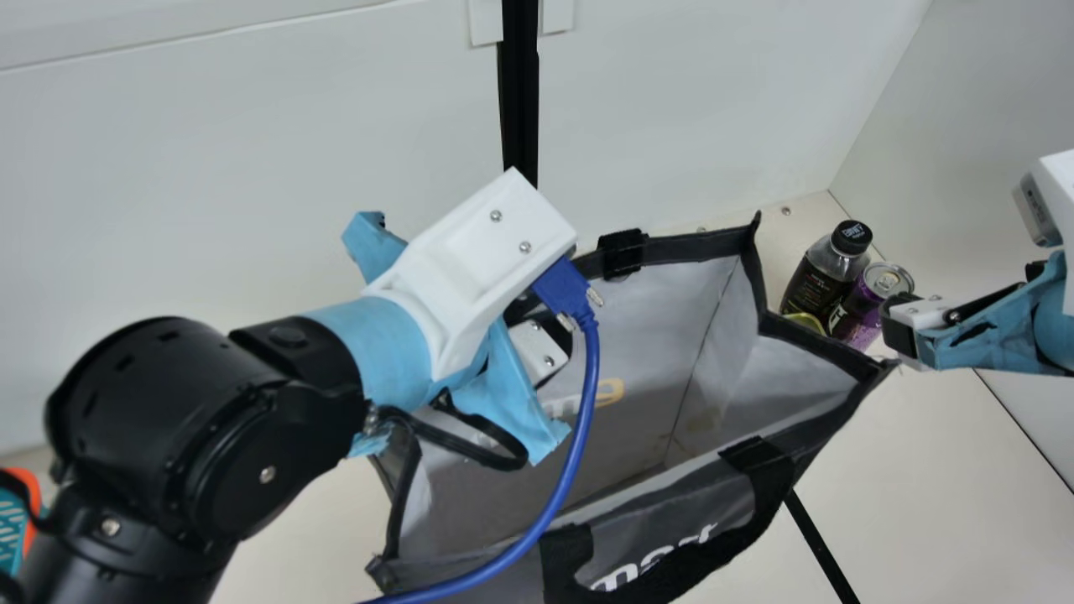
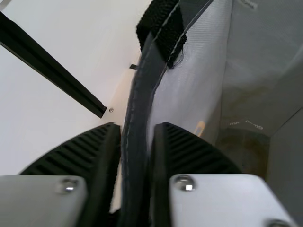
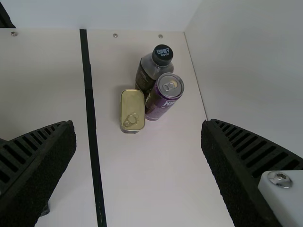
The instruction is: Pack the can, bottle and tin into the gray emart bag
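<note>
In the main view my left gripper [image 1: 537, 351] is at the left part of the gray emart bag [image 1: 755, 503], which stands with its mouth open. In the left wrist view, my left gripper [image 2: 138, 130] is closing on the bag's rim [image 2: 137, 106]. My right gripper [image 1: 899, 327] is off the bag's right corner; in its wrist view the right gripper [image 3: 137, 125] stands open, nothing between its fingers. Beyond it the dark-capped bottle [image 3: 149, 71], purple can [image 3: 163, 97] and gold tin [image 3: 132, 108] stand close together on the table.
Pale walls [image 1: 252, 168] close off the back and right. A black post [image 1: 519, 92] rises behind the bag. A black strip [image 3: 90, 104] runs along the table [image 3: 142, 189]. An orange and teal object [image 1: 13, 520] is at the left edge.
</note>
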